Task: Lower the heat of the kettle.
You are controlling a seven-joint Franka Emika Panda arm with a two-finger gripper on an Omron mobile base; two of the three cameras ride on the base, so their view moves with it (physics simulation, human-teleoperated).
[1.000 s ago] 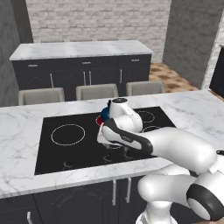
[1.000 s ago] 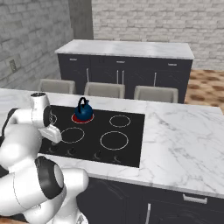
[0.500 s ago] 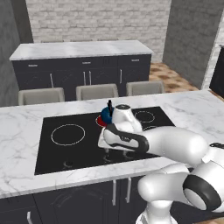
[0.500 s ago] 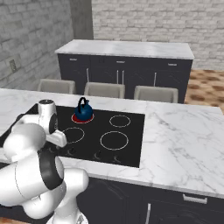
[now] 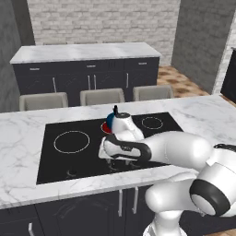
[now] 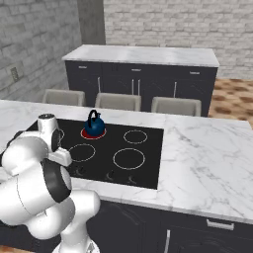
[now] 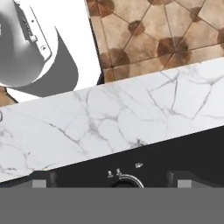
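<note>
The small dark-blue kettle [image 6: 94, 125] with its thin black handle stands on the glowing red rear burner [image 6: 85, 133] of the black cooktop [image 6: 148, 148]. In the left base view the kettle [image 5: 111, 120] is half hidden behind my wrist. My gripper [image 7: 113, 180] points down at the front strip of the cooktop, open, with the two dark fingertips [image 7: 41, 179] far apart. A round knob [image 7: 127, 180] with small marks beside it sits between them, untouched. The hand [image 5: 120, 150] hovers low over the row of knobs [image 6: 111, 175].
White marble counter [image 6: 207, 158] surrounds the cooktop, and its front edge [image 7: 109, 122] lies just beyond the knob. Four unlit burner rings [image 5: 72, 141] are bare. Stools [image 5: 102, 96] and a dark cabinet island [image 5: 87, 78] stand behind. Tiled floor [image 7: 148, 30] lies below the counter edge.
The arm has barely moved and the hand has only dipped slightly lower, still near the front knob row. Kettle and base have not moved.
</note>
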